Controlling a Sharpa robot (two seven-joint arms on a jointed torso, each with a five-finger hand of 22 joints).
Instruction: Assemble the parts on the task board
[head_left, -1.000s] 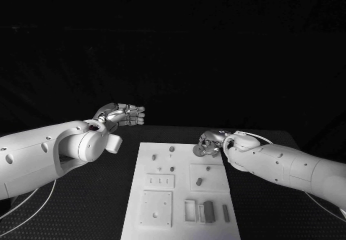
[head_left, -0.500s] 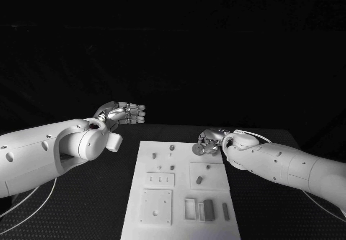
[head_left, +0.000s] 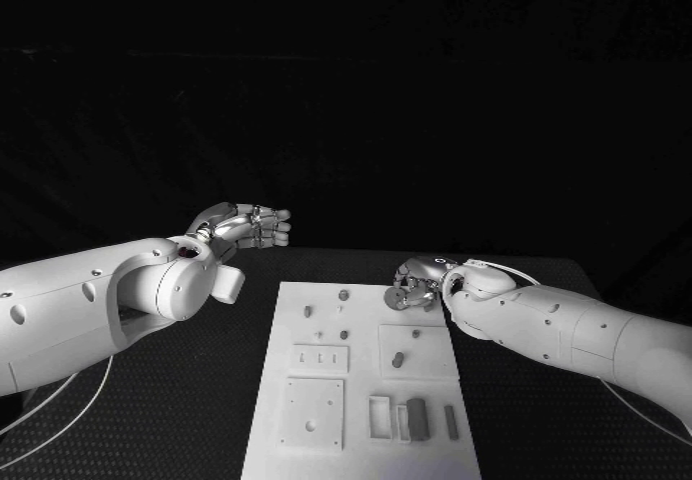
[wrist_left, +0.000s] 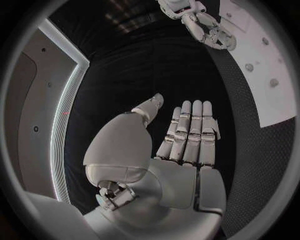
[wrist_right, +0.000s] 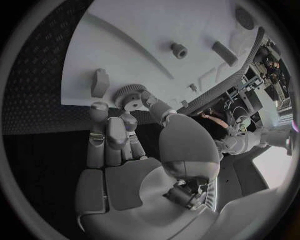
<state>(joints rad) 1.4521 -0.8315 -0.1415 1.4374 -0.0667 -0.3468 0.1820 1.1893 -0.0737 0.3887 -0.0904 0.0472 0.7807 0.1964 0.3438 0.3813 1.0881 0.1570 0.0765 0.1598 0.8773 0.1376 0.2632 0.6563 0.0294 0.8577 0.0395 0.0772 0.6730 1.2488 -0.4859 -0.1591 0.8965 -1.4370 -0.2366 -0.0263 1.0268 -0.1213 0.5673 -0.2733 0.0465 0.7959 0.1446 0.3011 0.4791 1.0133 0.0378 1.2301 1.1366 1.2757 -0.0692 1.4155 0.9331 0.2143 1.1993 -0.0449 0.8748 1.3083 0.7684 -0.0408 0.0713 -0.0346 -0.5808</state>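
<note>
The white task board (head_left: 358, 462) lies in the middle of the black table, with small grey parts on it. My right hand (head_left: 414, 283) is at the board's far right corner and pinches a grey toothed gear (head_left: 392, 297) between thumb and fingers. In the right wrist view the gear (wrist_right: 129, 95) sits at the fingertips (wrist_right: 99, 111), just above the board's edge (wrist_right: 125, 40), beside a short peg (wrist_right: 100, 82). My left hand (head_left: 248, 228) hovers left of the board's far end, fingers straight and side by side (wrist_left: 187, 135), holding nothing.
On the board are pegs (head_left: 343, 295) (head_left: 307, 311) (head_left: 398, 360), a square plate (head_left: 313, 412) and dark blocks beside empty open trays at the near end. Bare black table lies on both sides of the board.
My right hand with the gear has edged very slightly to the left at the board's far corner. The left hand has stayed in place.
</note>
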